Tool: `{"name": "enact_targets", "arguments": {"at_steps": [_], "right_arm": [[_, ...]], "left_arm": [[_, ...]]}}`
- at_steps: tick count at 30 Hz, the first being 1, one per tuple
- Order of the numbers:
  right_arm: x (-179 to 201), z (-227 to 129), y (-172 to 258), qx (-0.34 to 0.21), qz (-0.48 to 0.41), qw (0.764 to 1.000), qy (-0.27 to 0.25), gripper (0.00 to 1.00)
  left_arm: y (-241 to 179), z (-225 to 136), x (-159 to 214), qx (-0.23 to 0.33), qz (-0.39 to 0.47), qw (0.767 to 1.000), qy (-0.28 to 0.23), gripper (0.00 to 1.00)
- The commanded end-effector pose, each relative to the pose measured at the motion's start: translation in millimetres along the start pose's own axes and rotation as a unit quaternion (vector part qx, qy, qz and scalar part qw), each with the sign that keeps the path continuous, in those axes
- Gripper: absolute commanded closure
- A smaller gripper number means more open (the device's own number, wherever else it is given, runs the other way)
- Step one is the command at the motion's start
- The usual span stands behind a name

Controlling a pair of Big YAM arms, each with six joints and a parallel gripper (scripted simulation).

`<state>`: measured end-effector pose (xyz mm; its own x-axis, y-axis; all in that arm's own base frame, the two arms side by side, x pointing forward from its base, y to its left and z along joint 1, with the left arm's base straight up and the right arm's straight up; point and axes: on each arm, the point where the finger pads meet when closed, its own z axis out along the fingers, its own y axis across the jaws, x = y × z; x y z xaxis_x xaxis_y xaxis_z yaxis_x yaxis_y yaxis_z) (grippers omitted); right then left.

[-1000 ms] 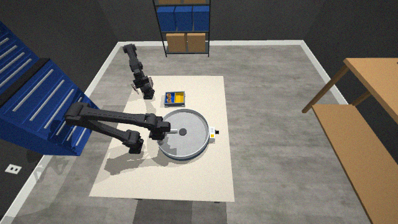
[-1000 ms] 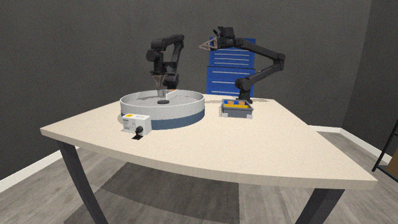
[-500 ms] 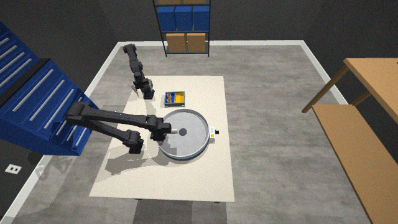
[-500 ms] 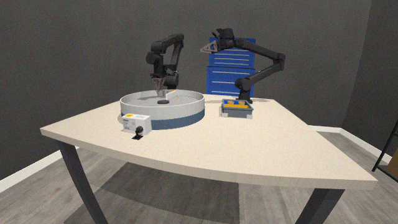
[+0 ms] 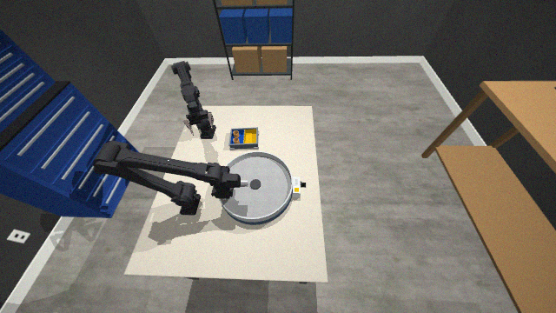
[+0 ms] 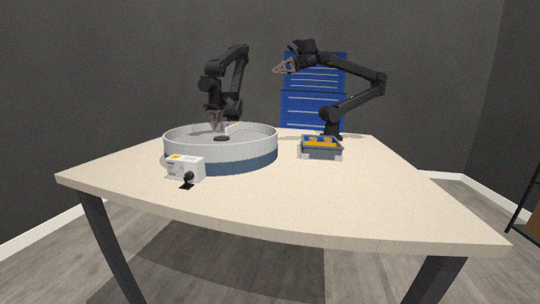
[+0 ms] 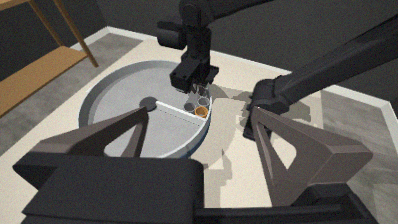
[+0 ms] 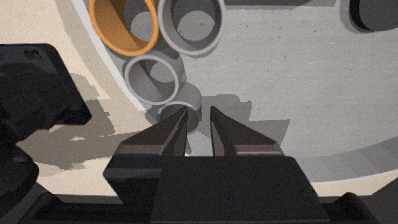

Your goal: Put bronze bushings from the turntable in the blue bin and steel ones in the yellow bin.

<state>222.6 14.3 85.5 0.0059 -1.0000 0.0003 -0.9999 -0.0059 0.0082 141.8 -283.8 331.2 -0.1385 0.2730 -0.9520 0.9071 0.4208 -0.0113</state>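
Sorting by metal is under way at the turntable (image 5: 269, 197) (image 6: 240, 152) (image 7: 125, 85) (image 8: 300, 70), which is set on the worktop (image 5: 282, 248) (image 6: 295, 194) (image 7: 225, 130) (image 8: 45, 20). One bronze bushing (image 7: 205, 115) (image 8: 100, 30) is seen inside its rim, on the same side of the white divider (image 5: 244, 183) (image 6: 232, 127) (image 7: 180, 113) as three steel bushings: a wide one (image 8: 219, 30) beside the bronze, a middle one (image 8: 128, 82) near the wall, and a small one (image 8: 194, 95) nearest the right tool (image 6: 215, 127) (image 7: 198, 93) (image 8: 198, 111)

The right tool is pointed down over the small steel bushing, its fingertips held a narrow gap apart with nothing clamped between them. One tip is seen overlapping that bushing's rim – whether it is touched cannot be told

The left tool (image 5: 201, 127) (image 6: 278, 68) (image 7: 199, 112) is held well above the worktop, its fingers spread wide and nothing gripped

Two more bronze bushings (image 5: 235, 134) (image 6: 313, 139) are contained in the blue bin (image 5: 241, 136) (image 6: 319, 138), which is joined to the yellow bin (image 5: 251, 136) (image 6: 321, 144) within one grey tray (image 5: 244, 147) (image 6: 321, 153). A white box (image 5: 296, 191) (image 6: 186, 168) is placed just beside the turntable, with a small black device (image 5: 303, 184) (image 6: 188, 176) in front of it
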Motion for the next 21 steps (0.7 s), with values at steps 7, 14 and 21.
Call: {"name": "enact_targets", "arguments": {"at_steps": [7,14,21], "right_arm": [[-1.1,-3.3,-5.6,0.014,-0.008,1.000,0.000,0.95],[-1.6,-24.5,-14.9,0.026,-0.007,1.000,-0.001,1.00],[-1.4,-86.8,-11.8,0.028,-0.008,1.000,-0.001,1.00]], "left_arm": [[1.3,-4.7,-15.8,-0.002,0.002,1.000,-0.014,0.00],[1.3,-4.7,-15.8,-0.002,0.002,1.000,-0.014,0.00],[1.3,-4.7,-15.8,-0.002,0.002,1.000,-0.014,0.00]]}}
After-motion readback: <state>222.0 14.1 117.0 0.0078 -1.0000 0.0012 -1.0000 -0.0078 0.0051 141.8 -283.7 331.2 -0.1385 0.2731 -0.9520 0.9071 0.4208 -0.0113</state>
